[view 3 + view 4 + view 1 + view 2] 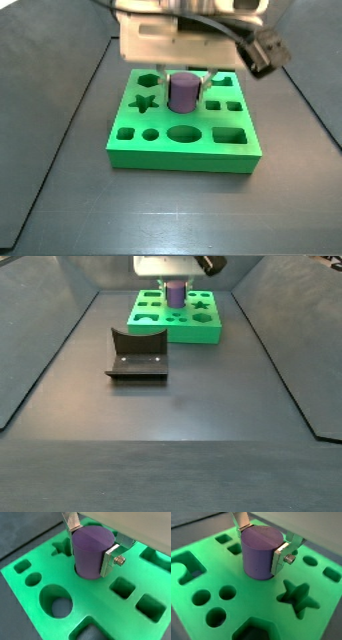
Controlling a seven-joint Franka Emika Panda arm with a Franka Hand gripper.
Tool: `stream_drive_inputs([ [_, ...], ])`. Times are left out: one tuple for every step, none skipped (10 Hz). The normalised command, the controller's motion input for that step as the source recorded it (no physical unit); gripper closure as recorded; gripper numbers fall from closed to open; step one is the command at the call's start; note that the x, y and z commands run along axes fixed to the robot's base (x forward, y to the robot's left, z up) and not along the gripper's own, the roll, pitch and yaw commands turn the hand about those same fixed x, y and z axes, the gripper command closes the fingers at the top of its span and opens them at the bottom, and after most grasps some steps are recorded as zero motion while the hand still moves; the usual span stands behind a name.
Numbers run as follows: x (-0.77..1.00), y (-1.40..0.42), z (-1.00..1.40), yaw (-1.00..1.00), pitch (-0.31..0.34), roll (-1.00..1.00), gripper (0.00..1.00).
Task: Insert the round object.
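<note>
The round object is a matte purple cylinder peg, upright, also seen in the other wrist view and in both side views. My gripper is shut on it, one silver finger on each side. Its lower end sits in the round hole at the middle of the green block. The green block has several shaped holes: star, ovals, squares, hexagon.
The dark fixture, an L-shaped bracket on a base plate, stands on the dark floor in front of the green block. Raised dark walls border the floor on both sides.
</note>
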Motion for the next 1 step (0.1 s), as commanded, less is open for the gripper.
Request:
stream_drive_inputs([
  [0.0,-0.23,-0.09,0.0,0.0,0.1,1.0],
])
